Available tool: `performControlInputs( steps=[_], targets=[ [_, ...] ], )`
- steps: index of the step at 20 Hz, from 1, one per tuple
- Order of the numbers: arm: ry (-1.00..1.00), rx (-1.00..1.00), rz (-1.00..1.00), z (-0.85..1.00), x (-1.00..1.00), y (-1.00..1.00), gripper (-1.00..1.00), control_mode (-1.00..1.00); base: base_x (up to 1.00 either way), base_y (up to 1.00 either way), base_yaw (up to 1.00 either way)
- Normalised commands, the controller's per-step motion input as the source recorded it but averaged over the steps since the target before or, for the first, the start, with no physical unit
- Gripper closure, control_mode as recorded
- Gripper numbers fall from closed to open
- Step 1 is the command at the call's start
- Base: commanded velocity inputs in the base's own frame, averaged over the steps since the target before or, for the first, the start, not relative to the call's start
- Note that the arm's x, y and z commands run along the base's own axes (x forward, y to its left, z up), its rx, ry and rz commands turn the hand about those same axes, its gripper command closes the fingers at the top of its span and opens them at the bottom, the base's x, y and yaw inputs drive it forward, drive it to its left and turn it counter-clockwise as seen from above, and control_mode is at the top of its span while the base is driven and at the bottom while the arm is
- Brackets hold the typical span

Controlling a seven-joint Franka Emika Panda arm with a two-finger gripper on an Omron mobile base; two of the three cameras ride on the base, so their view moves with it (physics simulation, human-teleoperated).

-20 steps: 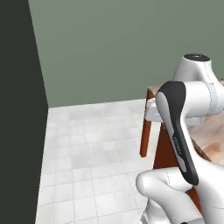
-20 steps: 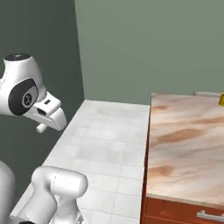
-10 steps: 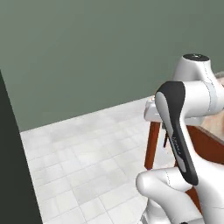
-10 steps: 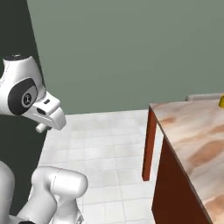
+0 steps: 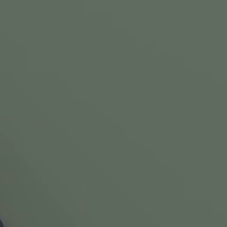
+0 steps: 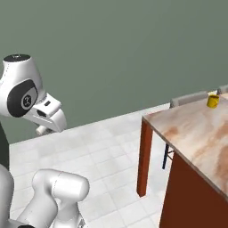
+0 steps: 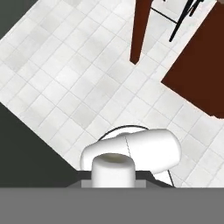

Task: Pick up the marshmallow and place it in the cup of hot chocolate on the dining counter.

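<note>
Base has swung; tabletop (image 6: 191, 129) now off to the right.
The gripper (image 6: 41, 130) is closed around the marshmallow; cup of hot chocolate (image 6: 213, 101) well apart to its right: drive nearer before reaching.

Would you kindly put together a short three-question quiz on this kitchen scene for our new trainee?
1. True or false: the cup of hot chocolate stands on the dining counter.
2. Multiple choice: what colour is the cup? A) red B) yellow C) blue
3. Fill in: in the right base view, the floor beside the counter is covered in white ____.

Key: 1. True; it stands near the counter's far end. 2. B. 3. tiles.
</note>
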Motion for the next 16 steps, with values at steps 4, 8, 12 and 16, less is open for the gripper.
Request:
performControlInputs(
  steps=[4, 8, 12, 16],
  targets=[
    [0.0, 0.0, 0.0, 0.0, 0.0, 0.0, 1.0, 1.0, 1.0, 1.0, -0.52],
    [0.0, 0.0, 0.0, 0.0, 0.0, 0.0, 1.0, 1.0, 1.0, 1.0, -0.51],
    [0.0, 0.0, 0.0, 0.0, 0.0, 0.0, 1.0, 1.0, 1.0, 1.0, -0.5],
    [0.0, 0.0, 0.0, 0.0, 0.0, 0.0, 1.0, 1.0, 1.0, 1.0, -0.5]
  ],
)
